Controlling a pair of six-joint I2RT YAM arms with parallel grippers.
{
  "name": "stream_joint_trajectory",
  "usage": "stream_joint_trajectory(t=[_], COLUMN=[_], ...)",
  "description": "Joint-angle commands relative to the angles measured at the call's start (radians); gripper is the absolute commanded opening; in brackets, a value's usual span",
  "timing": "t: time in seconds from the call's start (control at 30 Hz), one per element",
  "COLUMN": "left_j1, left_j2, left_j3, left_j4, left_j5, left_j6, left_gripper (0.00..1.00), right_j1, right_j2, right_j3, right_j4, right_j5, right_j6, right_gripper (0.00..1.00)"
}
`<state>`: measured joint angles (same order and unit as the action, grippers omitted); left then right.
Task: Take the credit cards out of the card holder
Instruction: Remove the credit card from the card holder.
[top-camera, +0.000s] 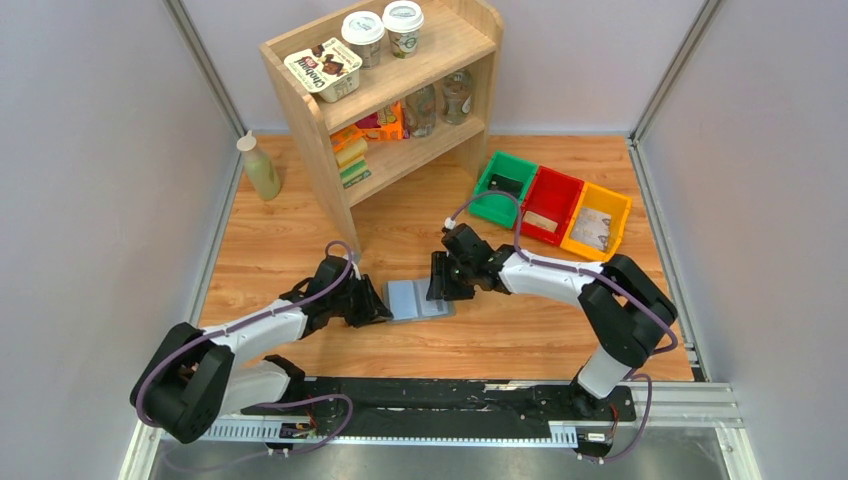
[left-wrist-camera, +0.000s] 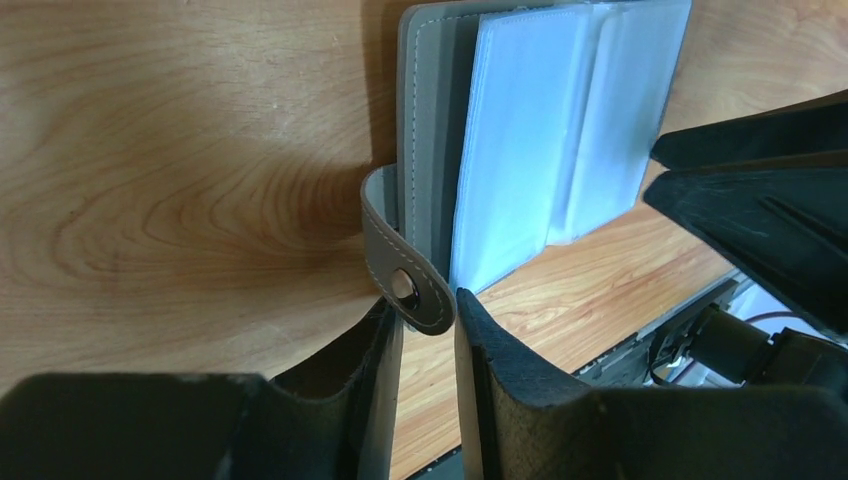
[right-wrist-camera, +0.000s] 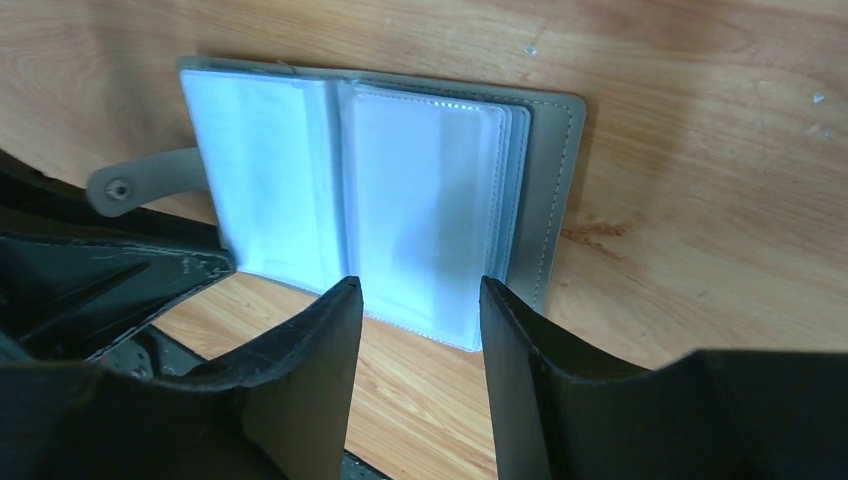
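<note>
The grey card holder (top-camera: 415, 298) lies open like a book on the wooden table, its pale blue pockets (right-wrist-camera: 360, 190) facing up. Through the pockets I cannot make out separate credit cards. The side tab (left-wrist-camera: 405, 285) with its snap sticks out to the left. My left gripper (left-wrist-camera: 425, 305) is narrowed around that tab, with a fingertip touching each side of it. My right gripper (right-wrist-camera: 420, 290) hovers open at the near edge of the holder's right-hand pockets, with nothing between its fingers. In the top view the left gripper (top-camera: 380, 305) and right gripper (top-camera: 438, 285) flank the holder.
Green (top-camera: 503, 185), red (top-camera: 548, 204) and yellow (top-camera: 598, 220) bins stand at the back right; the red and yellow each hold a flat card. A wooden shelf (top-camera: 395, 95) with cups and packets stands behind, with a bottle (top-camera: 261, 168) to its left.
</note>
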<state>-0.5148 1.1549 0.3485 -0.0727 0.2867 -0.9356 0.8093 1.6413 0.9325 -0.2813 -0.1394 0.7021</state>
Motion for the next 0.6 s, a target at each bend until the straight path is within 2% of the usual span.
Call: stream_joint_trajectory(t=[0.0,0.17,0.57], left_j1=[0.006,0.002,0.004], left_j2=[0.014,0.023,0.048], left_j3=[-0.005,-0.003,0.010], left_j4=[0.063,0.067,0.100], left_j5=[0.025,0.029,0.045], left_j6=[-0.032,-0.034,-0.025], left_gripper=[0.33,0.27,0.23], right_j1=[0.013,0.025,0.030], right_j2=[0.034,0.041,0.060], right_j3=[0.048,0.066,0.094], right_j4=[-0.024,-0.029,-0.002], right_j5=[0.032,0.023,-0.032], right_j6=[-0.029,-0.035,-0.036], right_gripper=[0.50,0.50,0.49])
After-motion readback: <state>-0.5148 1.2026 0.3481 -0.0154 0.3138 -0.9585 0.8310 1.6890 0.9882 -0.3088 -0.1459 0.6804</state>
